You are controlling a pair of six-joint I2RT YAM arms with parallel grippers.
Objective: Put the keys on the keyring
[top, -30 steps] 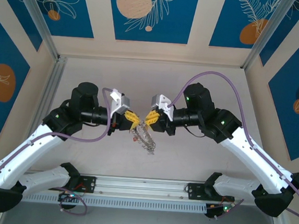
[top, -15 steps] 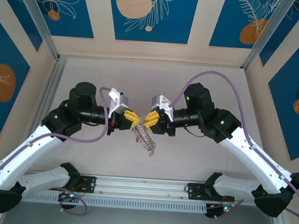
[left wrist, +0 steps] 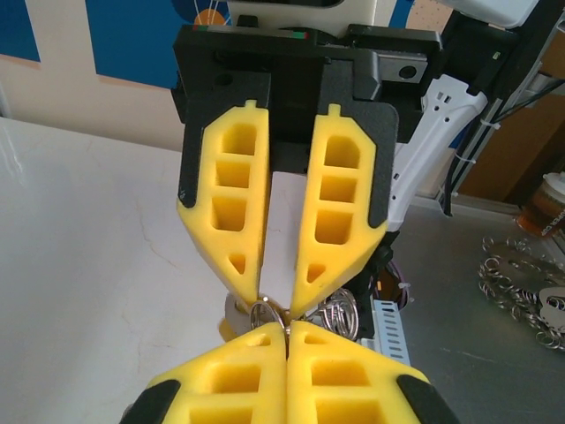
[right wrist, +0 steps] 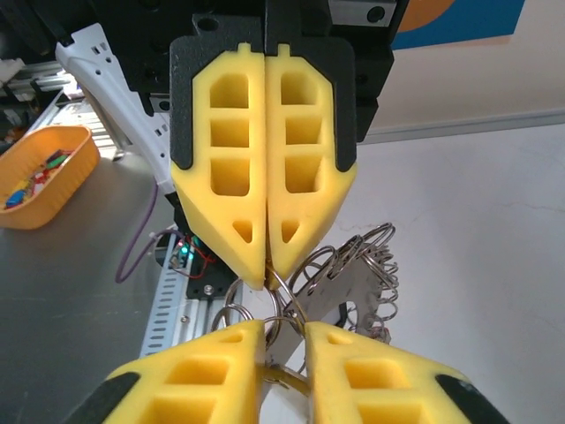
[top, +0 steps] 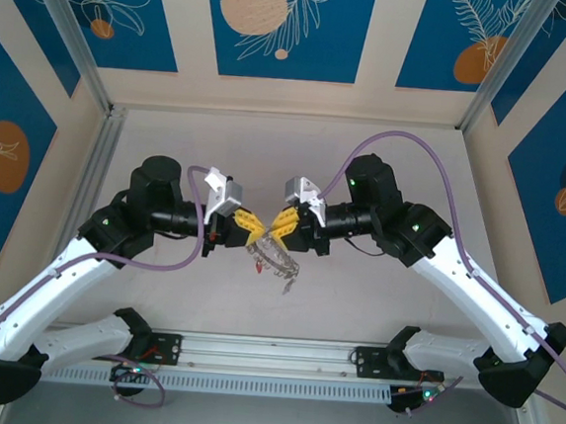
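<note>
Mid-frame, the left gripper [top: 254, 230] clamps the keyring [top: 277, 262] steady so the right gripper [top: 276, 229], jaws narrowly apart around a loop, can work there, its grip unclear.

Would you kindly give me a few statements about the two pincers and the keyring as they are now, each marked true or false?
1. The left pincer has its fingers pressed together. True.
2. The keyring lies flat on the table, far from both arms. False: it hangs at the spot where the two pincers' fingertips meet.
3. The right pincer has its fingers slightly apart, with a wire loop of the keyring between them. True.
4. The orange tray sits on the white table between the arms. False: it stands off to the side on a grey surface.
</note>
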